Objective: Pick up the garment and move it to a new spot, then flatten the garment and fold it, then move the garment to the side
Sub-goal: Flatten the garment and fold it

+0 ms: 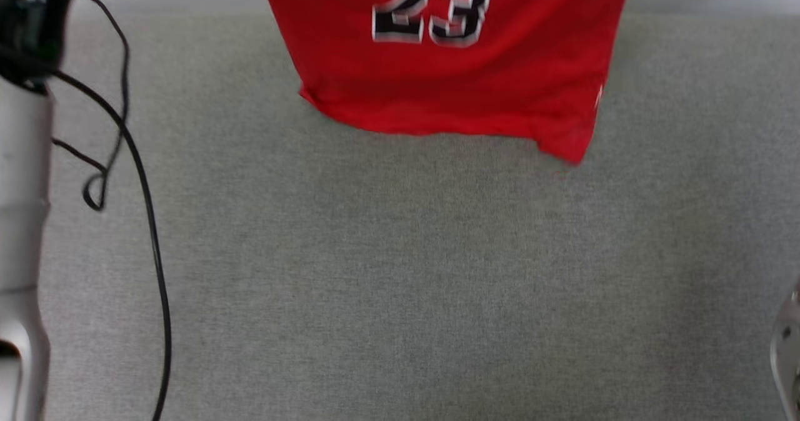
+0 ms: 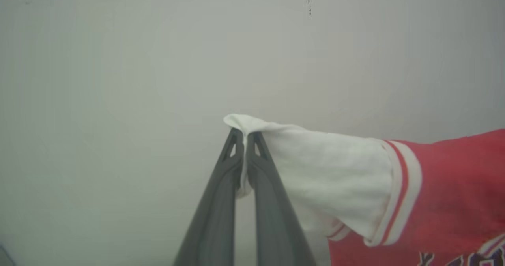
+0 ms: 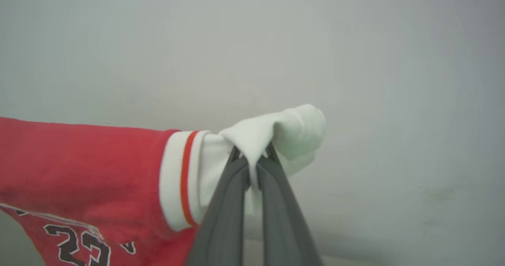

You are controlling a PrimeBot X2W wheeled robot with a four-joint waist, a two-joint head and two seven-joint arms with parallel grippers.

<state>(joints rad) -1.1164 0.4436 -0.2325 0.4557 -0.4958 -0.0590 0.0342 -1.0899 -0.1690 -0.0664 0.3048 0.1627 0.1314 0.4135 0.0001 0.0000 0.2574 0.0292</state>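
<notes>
In the head view we are seeing the red jersey (image 1: 450, 84) hanging over the grey surface (image 1: 400, 271). At the left wrist, our left gripper (image 2: 245, 139) is pinching a white sleeve (image 2: 331, 167) — red body to its right. At the right wrist, our right gripper (image 3: 252, 157) is clamping the other sleeve (image 3: 294, 132) — red body to its left.

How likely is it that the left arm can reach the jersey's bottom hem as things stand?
Probably not: the left tool is shut on the white sleeve of the jersey, so it would have to let go first.
</notes>
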